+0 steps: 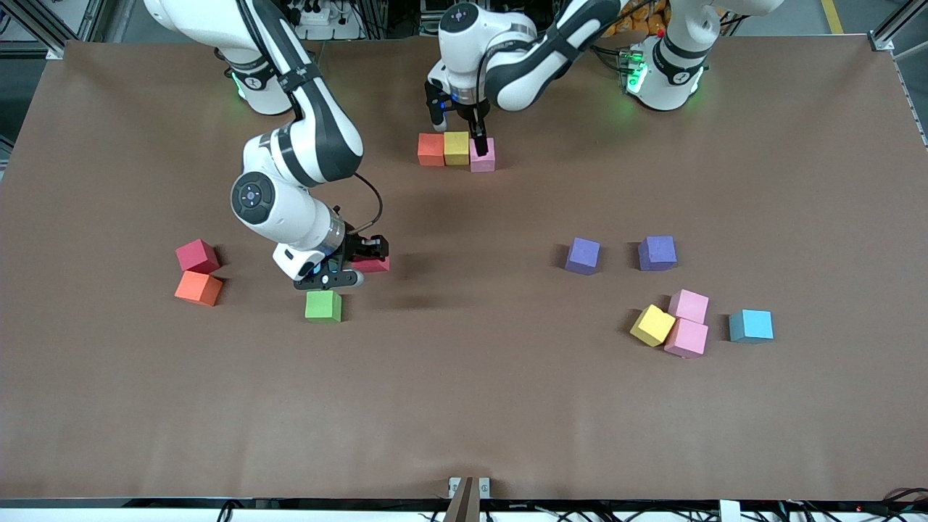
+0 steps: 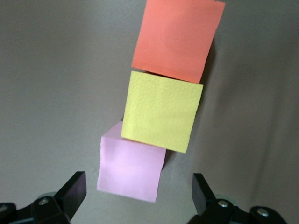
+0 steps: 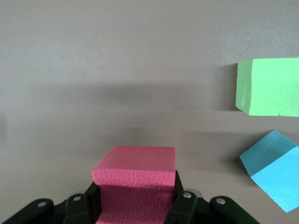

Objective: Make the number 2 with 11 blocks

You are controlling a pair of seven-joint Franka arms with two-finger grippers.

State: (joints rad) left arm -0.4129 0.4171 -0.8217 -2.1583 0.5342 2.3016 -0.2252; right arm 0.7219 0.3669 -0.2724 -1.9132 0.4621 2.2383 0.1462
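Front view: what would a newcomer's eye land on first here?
Probably the row of three blocks near the bases, orange block, yellow block and pink block, with the left gripper open over the pink one. Next, the right gripper, jaws shut on a crimson block, above the green block.

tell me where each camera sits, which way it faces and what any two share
Front: high across the table, facing both arms' bases; both arms show.
Left wrist: on the left arm, looking down past the open left claw at the pink block.
Right wrist: on the right arm; right claw grips the crimson block.
Shared: front shows that pink block too.
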